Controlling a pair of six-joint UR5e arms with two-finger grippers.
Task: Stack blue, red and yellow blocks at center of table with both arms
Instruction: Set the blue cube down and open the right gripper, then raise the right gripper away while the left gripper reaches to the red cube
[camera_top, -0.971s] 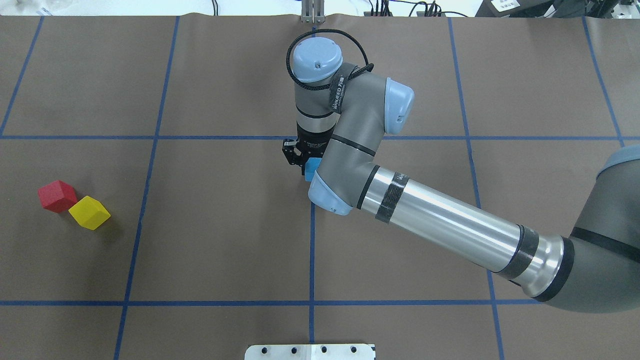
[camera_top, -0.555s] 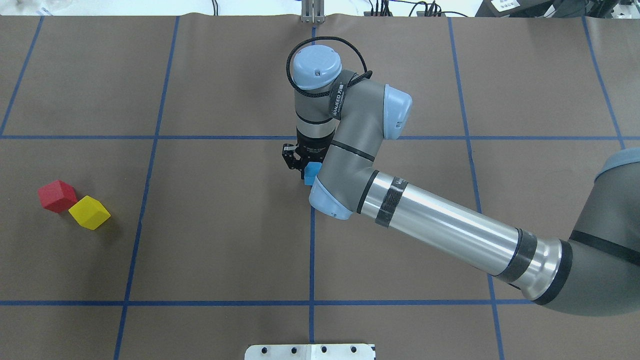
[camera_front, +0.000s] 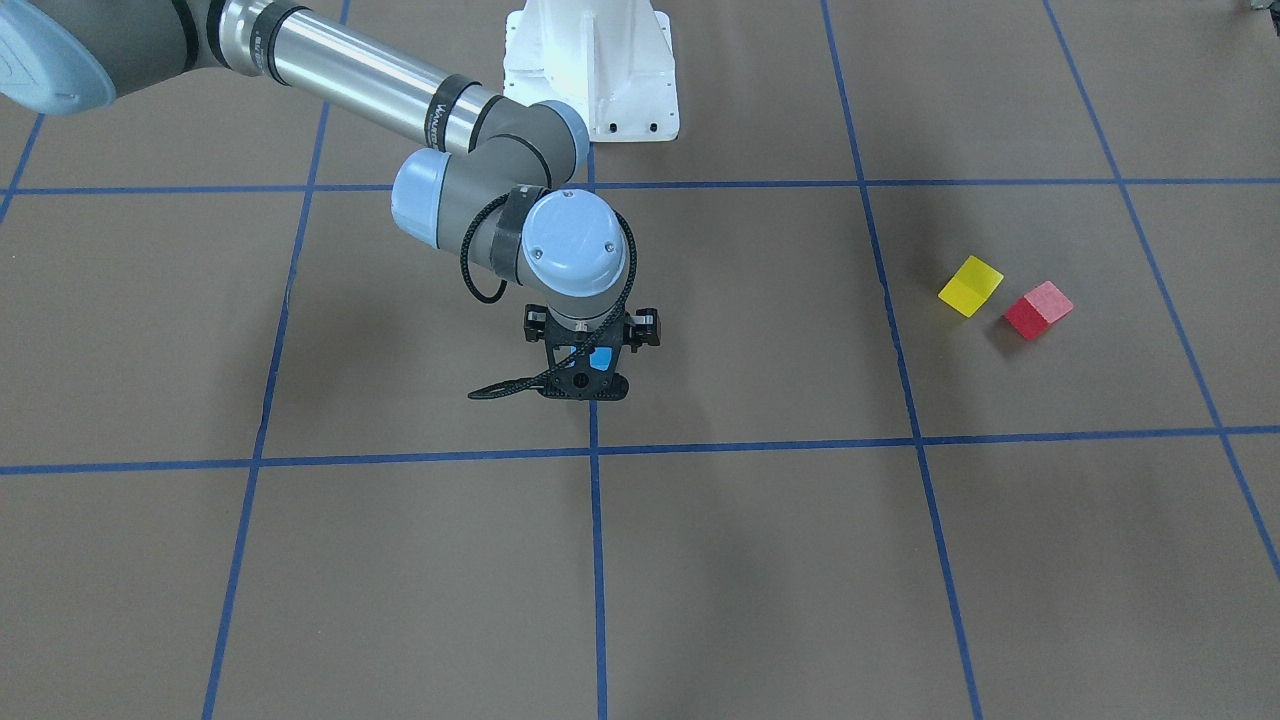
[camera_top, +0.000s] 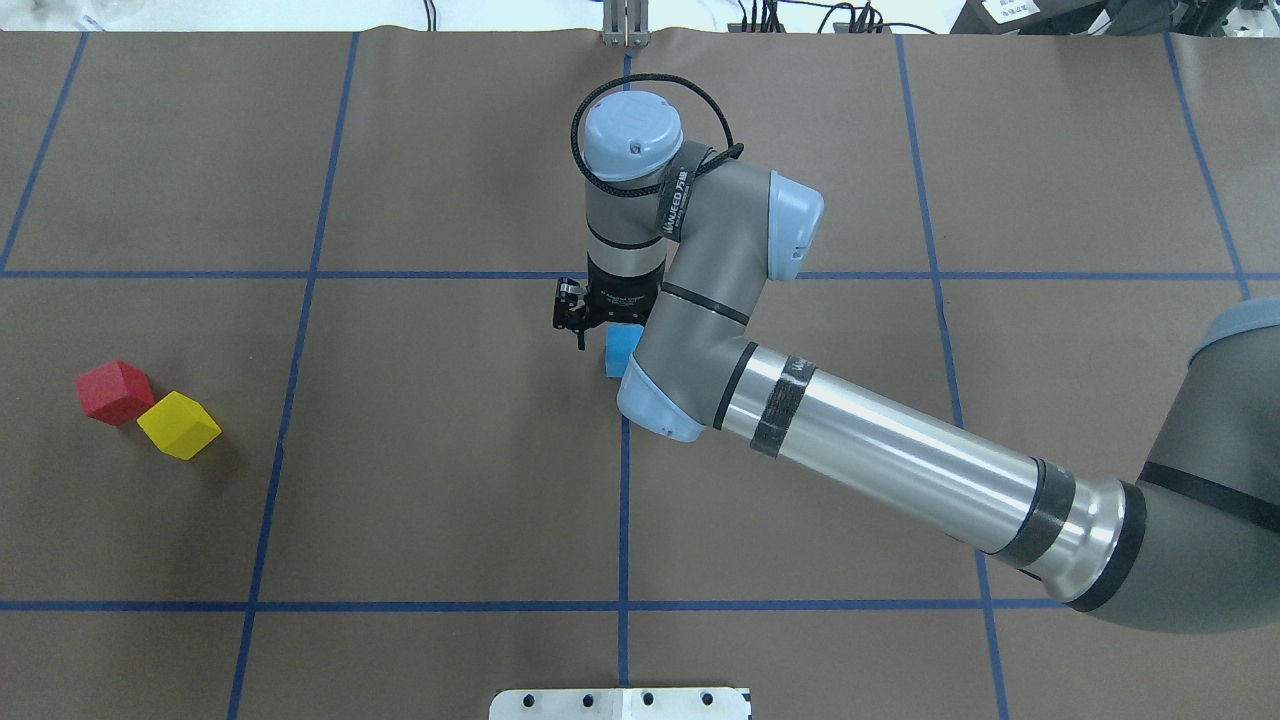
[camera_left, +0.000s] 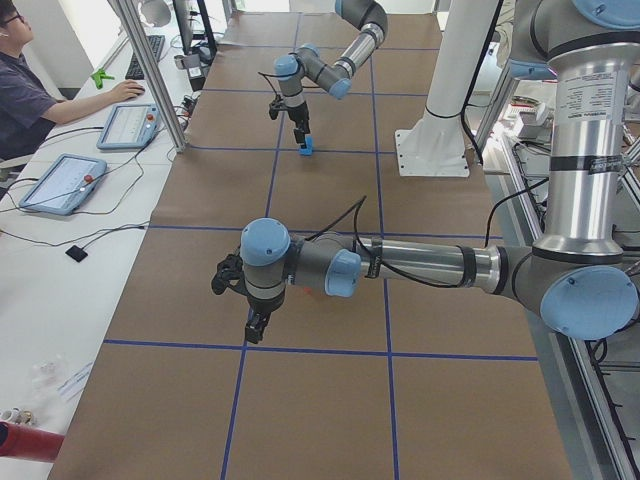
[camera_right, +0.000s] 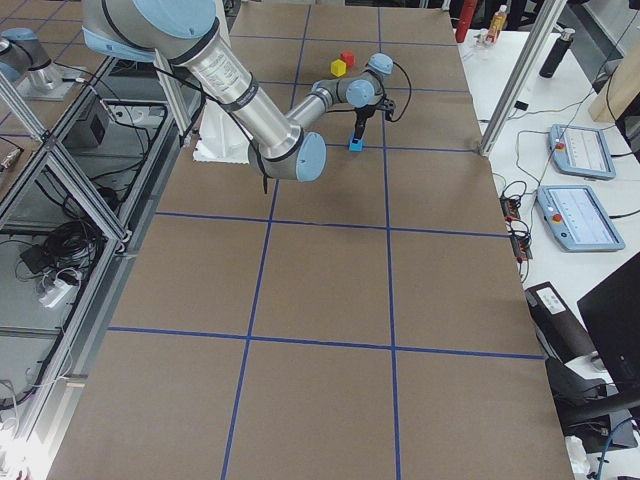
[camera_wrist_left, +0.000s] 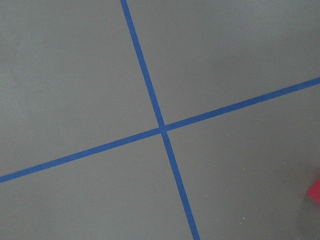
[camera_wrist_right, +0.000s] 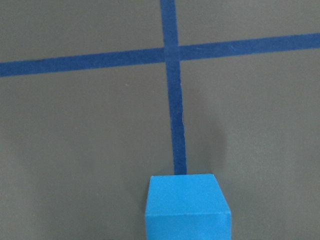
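Observation:
The blue block (camera_top: 622, 349) stands on the brown table on the centre blue tape line. It also shows in the front view (camera_front: 600, 358) and low in the right wrist view (camera_wrist_right: 186, 207), with no fingers around it. My right gripper (camera_top: 603, 326) points down right over it, jaws spread apart, holding nothing. The red block (camera_top: 115, 392) and yellow block (camera_top: 179, 425) sit touching at the table's far left. My left gripper (camera_left: 255, 325) shows only in the exterior left view, well above the table; I cannot tell if it is open. A red corner (camera_wrist_left: 315, 192) shows in the left wrist view.
Blue tape lines divide the brown table cover into squares. The white robot base (camera_front: 590, 70) stands at the table's near edge, behind the centre. An operator (camera_left: 25, 85) with tablets sits at a side desk beyond the far edge.
The right gripper's jaws have spread and let go of the blue block, which now stands on the centre line. The red and yellow blocks have not moved.

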